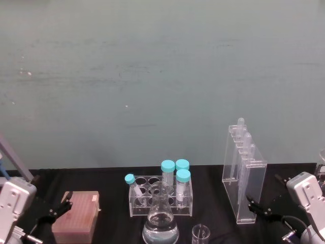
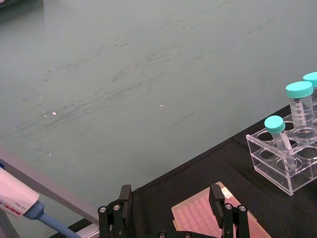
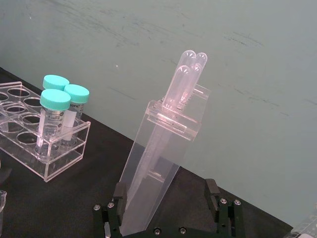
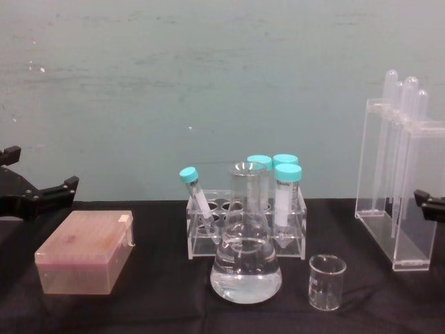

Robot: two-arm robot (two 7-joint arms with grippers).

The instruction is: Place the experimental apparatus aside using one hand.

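The experimental apparatus stands on the black table. The tall clear acrylic rack (image 1: 244, 175) of long glass tubes is at the right. A large conical flask (image 1: 160, 221) holding clear liquid stands front centre, with a small low glass beaker (image 1: 200, 235) to its right. My right gripper (image 1: 265, 194) is open at the rack's right side, low by its base. In the right wrist view the rack (image 3: 158, 163) rises just ahead of the right gripper (image 3: 166, 191), nearer one finger (image 3: 119, 192). My left gripper (image 1: 56, 208) is open at the far left, beside the pink box.
A low clear tube rack (image 1: 162, 195) with several teal-capped tubes stands behind the flask. A pink lidded tip box (image 1: 76, 217) sits at the left. A pipette (image 2: 20, 203) hangs at the far left. A pale green wall backs the table.
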